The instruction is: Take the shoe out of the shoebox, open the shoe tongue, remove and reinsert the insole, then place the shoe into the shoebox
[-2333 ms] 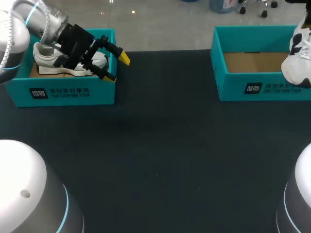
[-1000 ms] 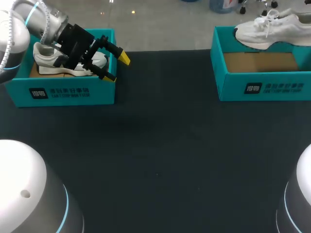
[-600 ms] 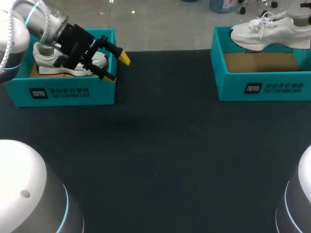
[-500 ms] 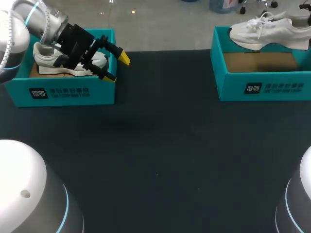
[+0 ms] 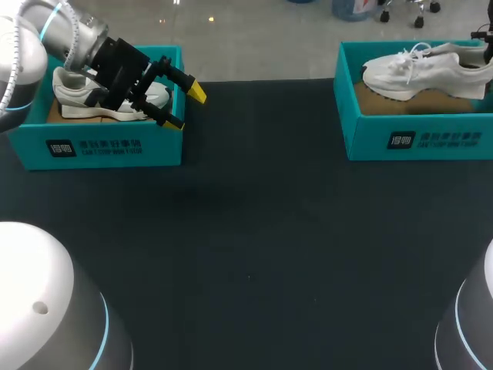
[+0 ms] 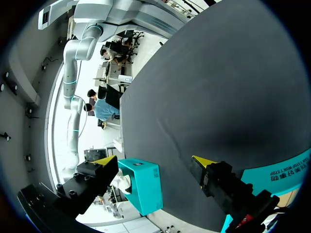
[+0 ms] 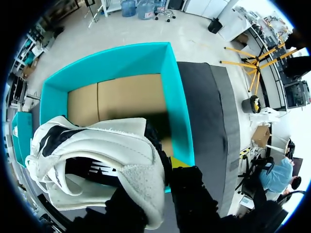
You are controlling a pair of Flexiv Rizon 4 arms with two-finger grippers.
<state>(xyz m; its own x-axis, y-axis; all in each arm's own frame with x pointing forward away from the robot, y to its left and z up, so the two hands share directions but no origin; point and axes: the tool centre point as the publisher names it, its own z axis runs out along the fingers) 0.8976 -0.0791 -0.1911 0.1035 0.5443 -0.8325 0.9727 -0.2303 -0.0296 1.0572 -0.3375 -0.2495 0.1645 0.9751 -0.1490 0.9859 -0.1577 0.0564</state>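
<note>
The dark worktop (image 5: 254, 247) is carrying two teal shoeboxes at its far side, well apart, one at each corner. The left arm (image 5: 58, 31) is coming in from the far left corner and is hanging over the left shoebox (image 5: 100, 146). The left gripper (image 5: 187, 108) is pointing out past the box's right wall toward the middle of the worktop, with its jaws standing wide and holding nothing. The right arm is barely showing at the far right edge. The right gripper (image 7: 155, 189) is clamping the heel of the white shoe (image 5: 424, 65), with its jaws closed on the heel collar from two sides. That shoe is a white laced sneaker with a dark lining. It is being lowered lengthwise over the right shoebox (image 5: 370, 139), toe toward the left and sole down. Its shadow is falling on the brown cardboard floor, and the sole is not touching that floor. In the left shoebox a second shoe (image 5: 77, 96), white with dark trim, is sitting sole down, partly hidden behind the left gripper.
</note>
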